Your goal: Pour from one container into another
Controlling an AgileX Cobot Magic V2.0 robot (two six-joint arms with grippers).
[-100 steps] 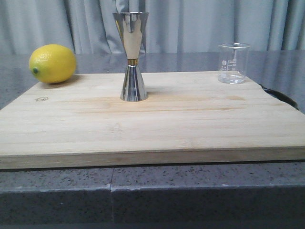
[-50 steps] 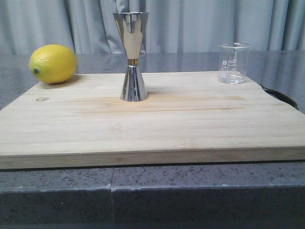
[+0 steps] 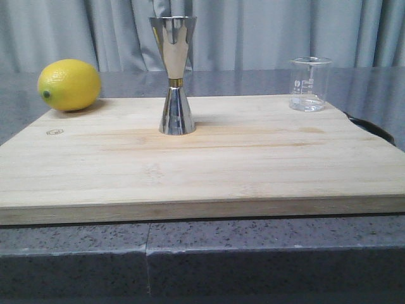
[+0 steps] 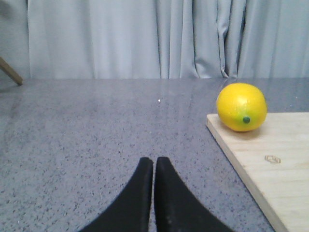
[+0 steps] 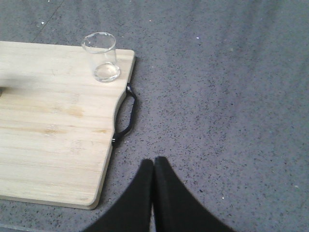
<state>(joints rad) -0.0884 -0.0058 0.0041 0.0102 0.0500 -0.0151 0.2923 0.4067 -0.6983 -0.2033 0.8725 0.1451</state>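
**Steel jigger and glass beaker stand apart on the board, both grippers closed and empty**

Pale wood fills most of the front view: a cutting board point(image 3: 209, 158) lies on the grey speckled counter point(image 3: 202, 253), with a black handle point(image 3: 373, 128) at its right edge. The steel jigger point(image 3: 174, 75) stands upright on the board's far half, left of centre, a thin gold band at its narrow waist. The clear glass beaker point(image 3: 309, 84) stands upright near the far right corner, well apart from the jigger, white graduation marks on its side. A lemon point(image 3: 69, 85) rests at the far left corner, its stem end facing forward.

The left gripper point(image 4: 154, 166) hovers over bare counter, left of the board; its black fingers are pressed together with nothing between them. The right gripper point(image 5: 153, 166) hangs over the counter to the right of the board, fingers likewise together and empty. From there the beaker sits by the board's corner, just beside the handle's end.
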